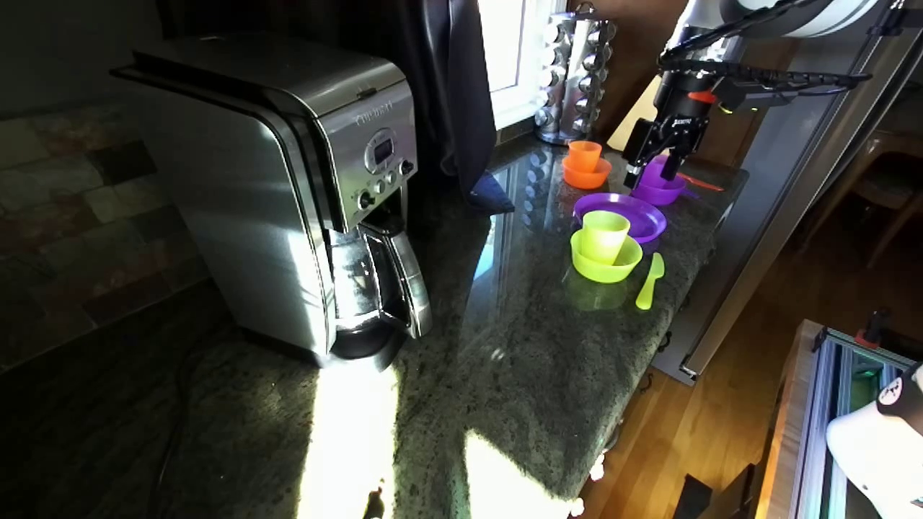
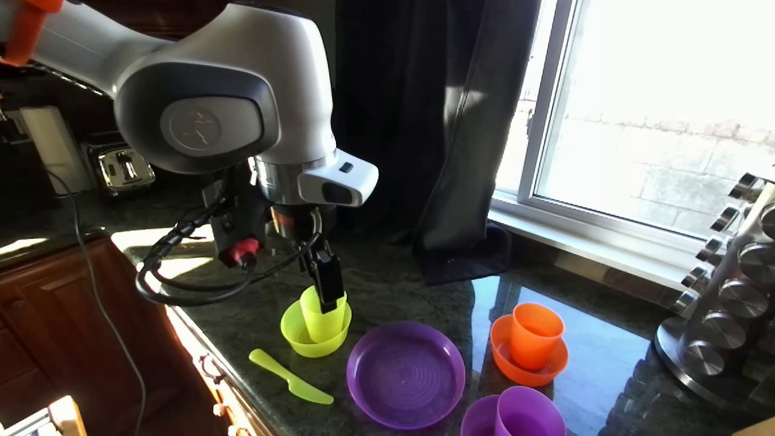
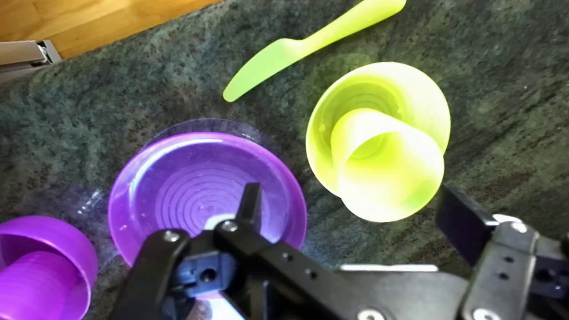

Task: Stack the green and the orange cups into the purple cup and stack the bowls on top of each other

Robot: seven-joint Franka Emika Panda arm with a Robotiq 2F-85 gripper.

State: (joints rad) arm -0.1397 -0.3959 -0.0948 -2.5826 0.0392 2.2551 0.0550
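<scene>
The green cup (image 3: 391, 178) stands upright in the lime green bowl (image 3: 378, 78); both also show in an exterior view (image 2: 321, 321). My gripper (image 3: 349, 191) is open and empty. Its fingertips lie on either side of the green cup's near rim in the wrist view, apparently above it. In an exterior view the gripper (image 2: 327, 303) covers part of that cup. The orange cup (image 2: 536, 333) stands in the orange bowl (image 2: 527, 376). The purple cup (image 2: 530, 418) stands in the purple bowl (image 2: 479, 418), both cut off there; the gripper partly hides the purple cup (image 1: 652, 175).
A purple plate (image 2: 405, 375) lies between the green and the purple bowls. A green knife (image 3: 289, 53) lies near the counter's edge. A spice rack (image 2: 720, 315) and a dark curtain (image 2: 448, 181) stand by the window. A coffee maker (image 1: 288, 194) stands on the counter.
</scene>
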